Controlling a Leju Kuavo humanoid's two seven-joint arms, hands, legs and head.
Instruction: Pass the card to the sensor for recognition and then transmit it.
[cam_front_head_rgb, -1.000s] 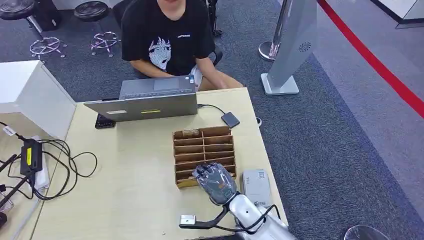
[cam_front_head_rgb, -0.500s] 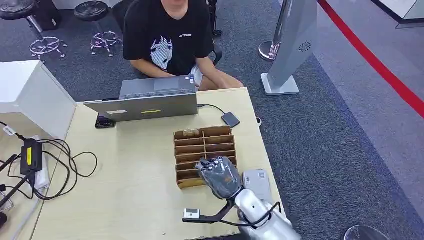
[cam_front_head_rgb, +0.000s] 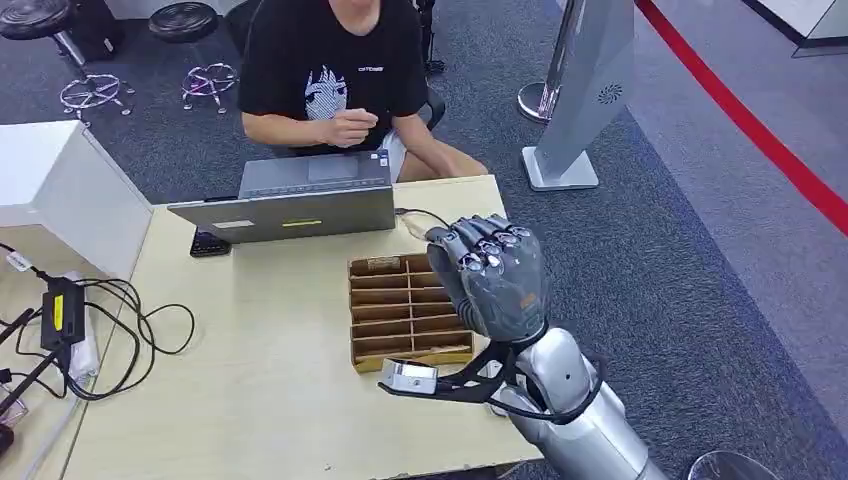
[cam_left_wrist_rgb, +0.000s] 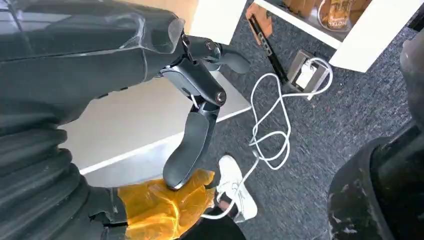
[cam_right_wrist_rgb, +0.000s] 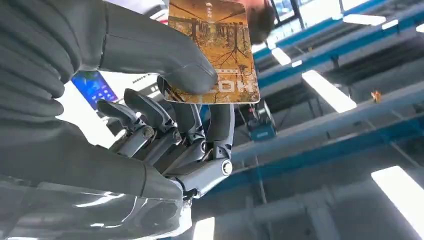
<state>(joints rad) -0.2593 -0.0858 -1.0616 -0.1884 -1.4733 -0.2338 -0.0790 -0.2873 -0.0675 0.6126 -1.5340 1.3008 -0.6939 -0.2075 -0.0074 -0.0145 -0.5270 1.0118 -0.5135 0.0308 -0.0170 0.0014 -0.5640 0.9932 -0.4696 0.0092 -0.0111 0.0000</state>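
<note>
The robot's grey right hand (cam_front_head_rgb: 492, 278) is raised above the pale wooden worktop (cam_front_head_rgb: 270, 370), just over the right edge of the brown slotted wooden card rack (cam_front_head_rgb: 400, 310), and it pinches a brown-and-gold printed card (cam_right_wrist_rgb: 220, 47) between its thick thumb and curled dark fingers (cam_right_wrist_rgb: 165, 120) (the card is plain in the right wrist view). The left hand (cam_left_wrist_rgb: 192, 107) hangs over grey carpet, fingers loosely apart and holding nothing. A person in a black T-shirt (cam_front_head_rgb: 335, 70) sits behind a grey laptop (cam_front_head_rgb: 290, 200).
</note>
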